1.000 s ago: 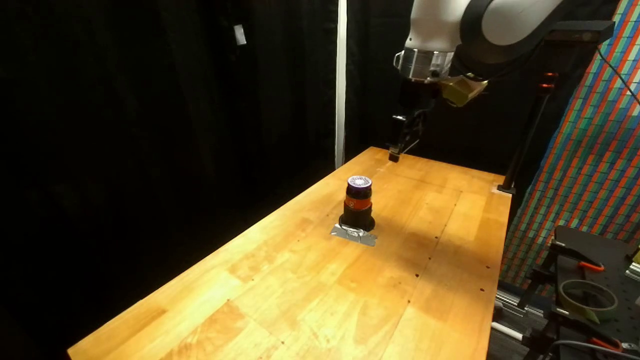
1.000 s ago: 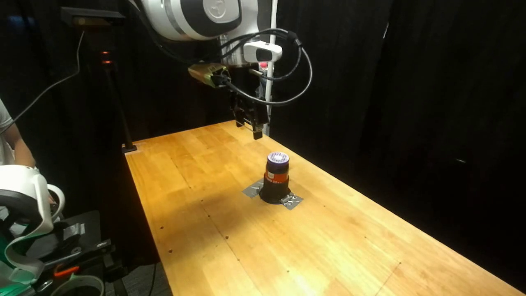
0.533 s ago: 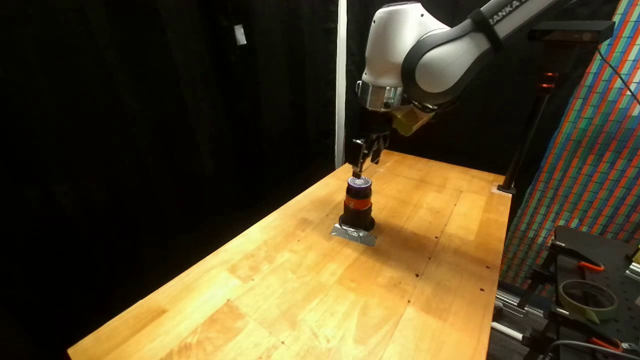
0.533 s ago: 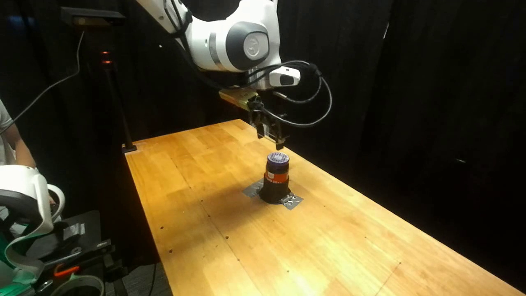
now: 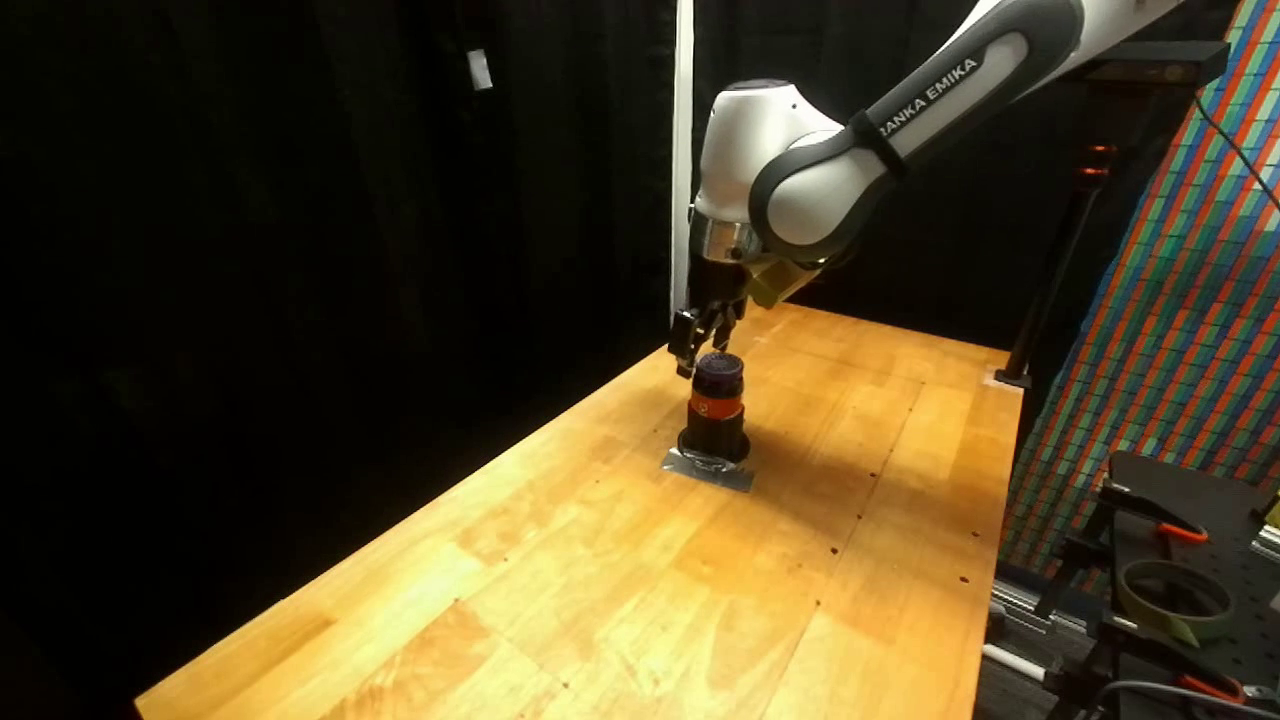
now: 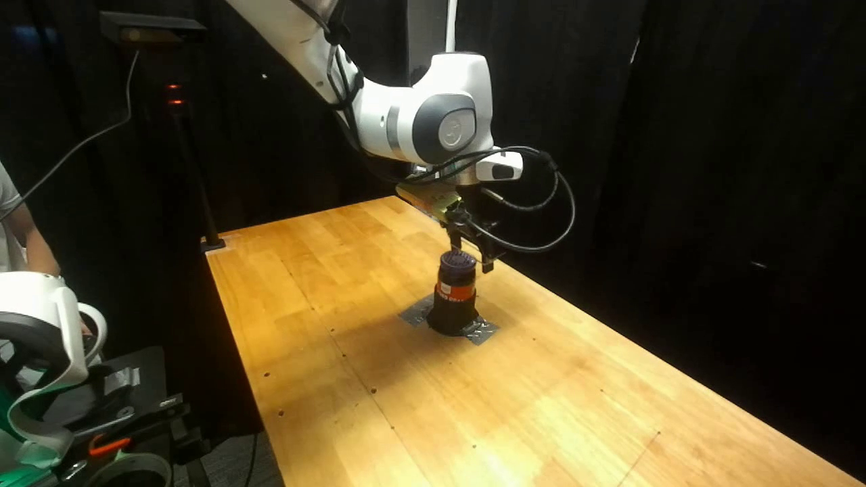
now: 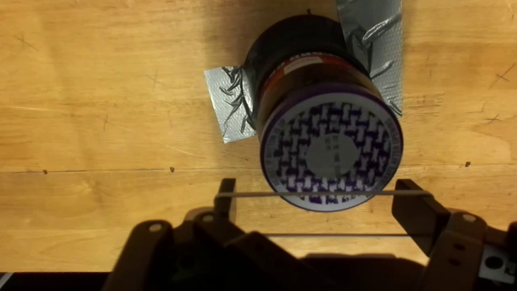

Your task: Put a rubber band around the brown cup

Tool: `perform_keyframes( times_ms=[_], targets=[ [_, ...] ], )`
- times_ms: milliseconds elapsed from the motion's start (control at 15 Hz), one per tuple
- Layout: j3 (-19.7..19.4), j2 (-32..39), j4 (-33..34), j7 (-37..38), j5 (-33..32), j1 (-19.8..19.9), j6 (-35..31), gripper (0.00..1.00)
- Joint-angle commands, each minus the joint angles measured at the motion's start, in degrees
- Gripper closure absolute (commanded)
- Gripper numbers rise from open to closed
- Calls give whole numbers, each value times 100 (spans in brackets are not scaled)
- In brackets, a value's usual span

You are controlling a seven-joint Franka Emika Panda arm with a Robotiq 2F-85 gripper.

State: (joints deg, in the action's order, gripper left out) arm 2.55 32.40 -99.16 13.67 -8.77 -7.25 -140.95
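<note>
I have the gripper [image 7: 317, 196] just beside the lid [image 7: 333, 151] of the brown cup [image 6: 456, 291], its fingers spread apart, with a thin rubber band [image 7: 250, 195] stretched from one fingertip to the other. In the wrist view a pale strand crosses the edge of the purple-and-white lid, and a second, darker line runs nearer the knuckles; whether the band touches the cup, I cannot tell. Wood shows between the lid and the fingertip on the picture's left; on its right, the lid's rim comes almost level with the fingertip, so that margin looks slimmer.

The cup stands upright on the wooden table [image 5: 600, 560], strips of grey tape [image 7: 232, 105] overlapping its black foot on two sides. It sits nearer the long edge that borders the black curtain [image 5: 350, 250] than the opposite edge. In both exterior views, a broad stretch of tabletop runs from the cup toward the camera. A black pole [image 5: 1056, 265] rises at a far corner, well apart from the cup, and a dark stand [image 5: 1160, 490] sits beyond the edge on the pole's side.
</note>
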Motion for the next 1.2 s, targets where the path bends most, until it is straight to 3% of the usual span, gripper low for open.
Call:
perform_keyframes(
  times_ms=[0,600,1133],
  targets=[
    [-27,316,386,-266,264,14,10,0],
    [-58,275,489,-404,552,69,1120,0],
    [-51,-105,64,-486,639,163,1229,0]
  ],
)
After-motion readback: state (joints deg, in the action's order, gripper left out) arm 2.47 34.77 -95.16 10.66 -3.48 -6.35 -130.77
